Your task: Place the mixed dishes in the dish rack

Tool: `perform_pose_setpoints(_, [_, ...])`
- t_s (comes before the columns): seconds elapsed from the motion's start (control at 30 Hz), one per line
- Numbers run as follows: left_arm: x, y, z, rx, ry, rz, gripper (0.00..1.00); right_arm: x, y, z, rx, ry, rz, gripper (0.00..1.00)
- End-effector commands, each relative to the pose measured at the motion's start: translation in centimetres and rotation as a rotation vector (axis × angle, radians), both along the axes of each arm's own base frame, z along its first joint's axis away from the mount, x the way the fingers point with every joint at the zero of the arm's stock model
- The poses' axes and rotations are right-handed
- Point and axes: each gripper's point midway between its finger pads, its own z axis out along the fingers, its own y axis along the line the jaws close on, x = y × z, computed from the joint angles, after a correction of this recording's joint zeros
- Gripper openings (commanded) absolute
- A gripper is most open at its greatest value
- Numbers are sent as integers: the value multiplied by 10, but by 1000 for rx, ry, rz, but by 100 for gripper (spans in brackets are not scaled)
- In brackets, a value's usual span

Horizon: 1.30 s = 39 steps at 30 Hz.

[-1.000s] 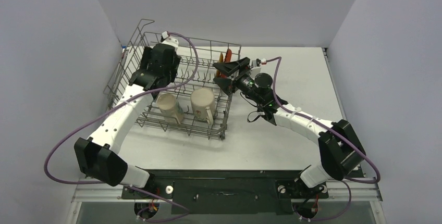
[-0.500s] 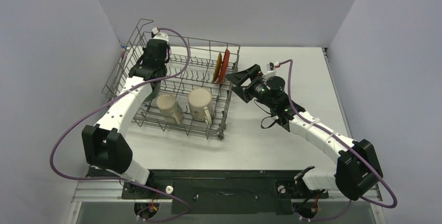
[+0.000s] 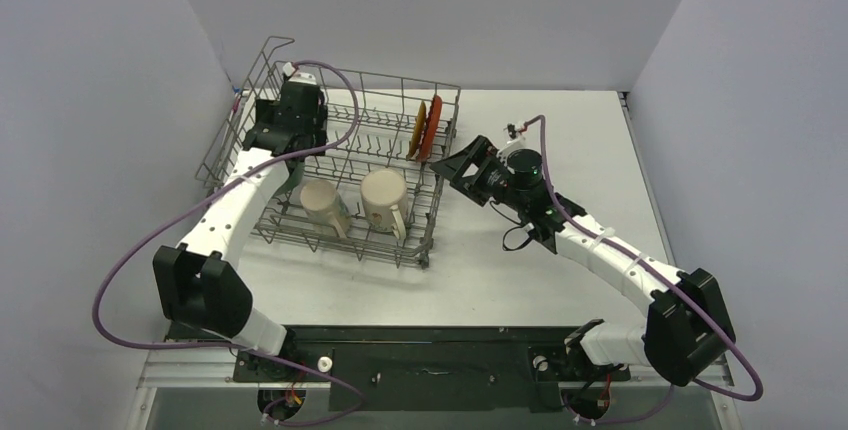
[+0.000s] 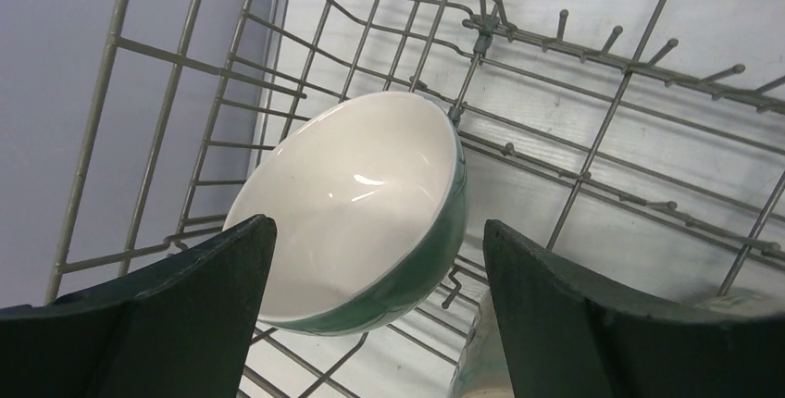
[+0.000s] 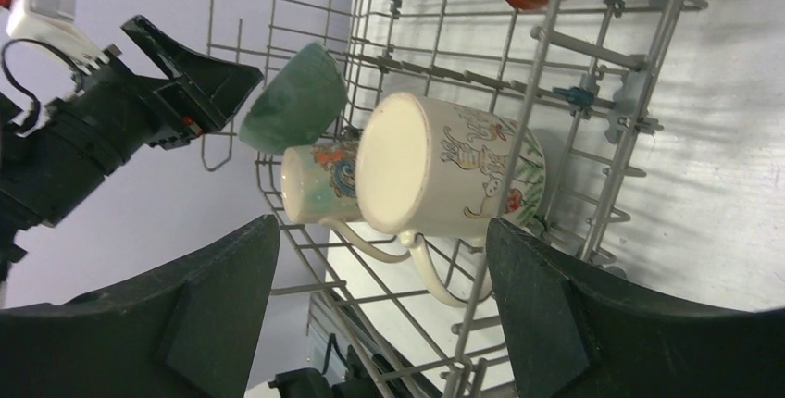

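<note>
The dish rack [image 3: 400,79] holds all the dishes I see. A white bowl [image 4: 352,194] with a green outside leans on its side at the rack's left side. My left gripper [image 4: 380,259] hovers open just above the bowl and touches nothing. Two mugs lie side by side at the front: the green-lined one [image 3: 322,202] and the cream one [image 3: 385,198]. A red plate [image 3: 432,125] and a yellow saucer [image 3: 418,130] stand upright at the back right. My right gripper [image 3: 445,172] is open and empty, just outside the rack's right wall, facing the mugs [image 5: 444,167].
The grey wire wall of the rack [image 5: 546,65] stands between my right fingers and the mugs. Bare white tabletop [image 3: 560,130] lies to the right of the rack. Purple cables loop from both arms. Grey walls close in the left, back and right sides.
My right gripper has drawn back from the plates to outside the rack's right wall. My left gripper has shifted slightly left and lower, still over the bowl.
</note>
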Motion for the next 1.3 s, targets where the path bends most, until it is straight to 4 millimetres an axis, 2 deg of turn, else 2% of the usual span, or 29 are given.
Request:
perform_pose_setpoints(0.0, [3,-5,1,28,78,-82,81,-14,1,-1,-17,-45,65,77])
perform_pose_setpoints(0.03, [3,-4,9,42,100,-91,81,-16,1,-4,-26,-51,73,77])
perform_pose_setpoints(0.07, [7,-3,1,55,146,-97,80,-17,0,-6,-34,-49,76,77])
perform_pose_setpoints(0.1, [6,-3,9,50,166,-102,80,-19,-1,-10,-51,-43,79,77])
perform_pose_setpoints(0.13, [9,-7,-1,15,208,-130,80,-20,-2,-12,-59,-42,80,77])
perform_pose_setpoints(0.17, [7,-9,2,-8,233,-140,81,-21,-3,-13,-69,-45,84,77])
perform_pose_setpoints(0.2, [9,-15,-10,-52,273,-151,81,-23,-5,-14,-78,-41,86,76])
perform_pose_setpoints(0.23, [6,-16,-12,-61,305,-151,82,-24,-6,-15,-87,-43,89,76])
perform_pose_setpoints(0.27, [7,-17,-25,-74,346,-136,87,-26,-7,-15,-93,-43,88,76])
perform_pose_setpoints(0.3, [4,-16,-29,-72,376,-119,99,-27,-9,-19,-108,-39,90,76])
perform_pose_setpoints(0.4, [-1,-11,-52,-62,457,-53,97,-28,-14,-21,-144,-52,81,76])
perform_pose_setpoints(0.53, [-4,-8,-67,-55,466,-33,98,-29,-20,-26,-163,-52,59,75])
perform_pose_setpoints(0.6, [-3,-4,-74,-35,474,-12,84,-29,-21,-27,-159,-51,57,75])
perform_pose_setpoints(0.63, [-3,-2,-78,-27,485,-2,71,-30,-21,-28,-156,-51,59,75])
perform_pose_setpoints(0.7, [-4,-2,-85,-20,505,5,62,-30,-21,-28,-155,-51,57,75])
perform_pose_setpoints(0.8, [-4,-1,-91,-14,518,12,54,-31,-23,-28,-160,-56,53,75])
perform_pose_setpoints(0.83, [-4,-2,-92,-14,520,11,45,-31,-24,-28,-161,-58,47,75])
perform_pose_setpoints(0.93, [-2,-2,-90,-14,511,12,23,-32,-26,-28,-157,-57,40,75])
perform_pose_setpoints(1.03, [2,-1,-80,-15,479,13,10,-32,-27,-28,-157,-57,36,75])
perform_pose_setpoints(1.07, [3,-1,-77,-15,473,12,2,-31,-27,-28,-158,-57,35,75])
perform_pose_setpoints(1.2, [8,-4,-57,-33,421,2,0,-30,-26,-28,-157,-52,33,75])
perform_pose_setpoints(1.27, [10,-9,-41,-62,378,-16,0,-29,-26,-27,-154,-50,31,75])
